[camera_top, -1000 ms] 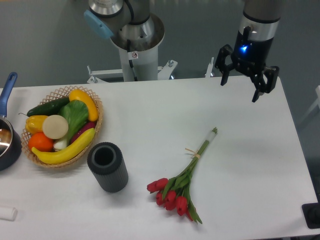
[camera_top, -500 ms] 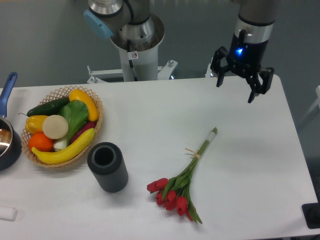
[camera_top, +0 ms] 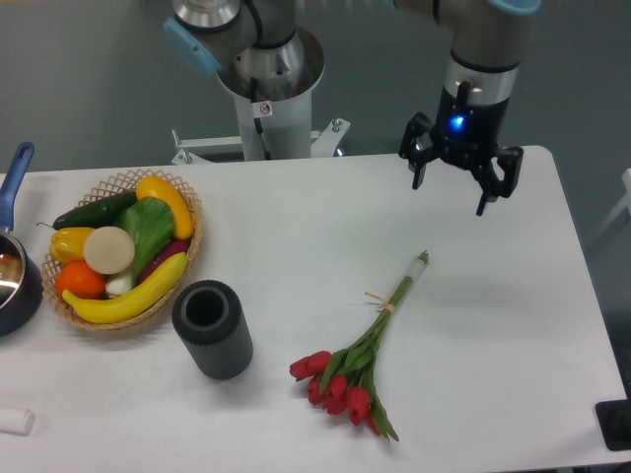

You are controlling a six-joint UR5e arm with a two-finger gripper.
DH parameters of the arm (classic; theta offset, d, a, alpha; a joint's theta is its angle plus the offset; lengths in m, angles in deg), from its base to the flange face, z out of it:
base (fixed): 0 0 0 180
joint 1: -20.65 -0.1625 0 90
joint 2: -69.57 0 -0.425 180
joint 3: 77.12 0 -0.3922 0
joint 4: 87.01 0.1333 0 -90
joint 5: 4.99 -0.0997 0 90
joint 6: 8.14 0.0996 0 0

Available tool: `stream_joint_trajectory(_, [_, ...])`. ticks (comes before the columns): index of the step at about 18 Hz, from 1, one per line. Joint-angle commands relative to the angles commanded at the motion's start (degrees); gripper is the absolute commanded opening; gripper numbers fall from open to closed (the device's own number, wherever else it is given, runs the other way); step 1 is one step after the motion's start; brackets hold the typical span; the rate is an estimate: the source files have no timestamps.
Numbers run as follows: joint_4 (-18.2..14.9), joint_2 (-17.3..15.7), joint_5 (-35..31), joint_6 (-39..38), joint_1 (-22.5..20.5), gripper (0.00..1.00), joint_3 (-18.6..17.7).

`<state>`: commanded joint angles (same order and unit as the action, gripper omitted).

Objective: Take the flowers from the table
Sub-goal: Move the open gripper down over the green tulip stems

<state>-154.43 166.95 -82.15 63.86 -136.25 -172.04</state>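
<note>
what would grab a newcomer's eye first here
Likely the flowers, red tulips lying on the white table near its front edge, stems pointing up-right. Next the wicker basket of bright produce at left, and the open gripper with its blue light hanging above the table's far right.

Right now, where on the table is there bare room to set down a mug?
Bare white table lies between the wicker basket and the flowers, and right of the stems. Crowded on the left: basket, dark cylinder, pot.

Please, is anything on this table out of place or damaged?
Only the flowers look out of place: the tulips lie flat on the table beside the upright dark cylindrical vase, not in it. Nothing looks spilled or damaged.
</note>
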Motion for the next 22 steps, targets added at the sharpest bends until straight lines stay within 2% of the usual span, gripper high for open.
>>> stream_joint_trajectory(7, [4.57,4.83,-0.44,-6.77,3.43,1.0,0.09])
stream_joint_trajectory(11, [9.4,7.82,-0.7,-8.18,4.57,1.0,-0.53])
stream_joint_trajectory(14, [10.72,9.41,-3.51,-8.1,5.8,1.0,-1.67])
stream_joint_trajectory(17, [15.11,10.99,-3.78,-7.92,6.78,1.0,-4.47])
stream_joint_trajectory(22, [20.3,13.54,-3.78,-8.01,7.83,1.0,-6.5])
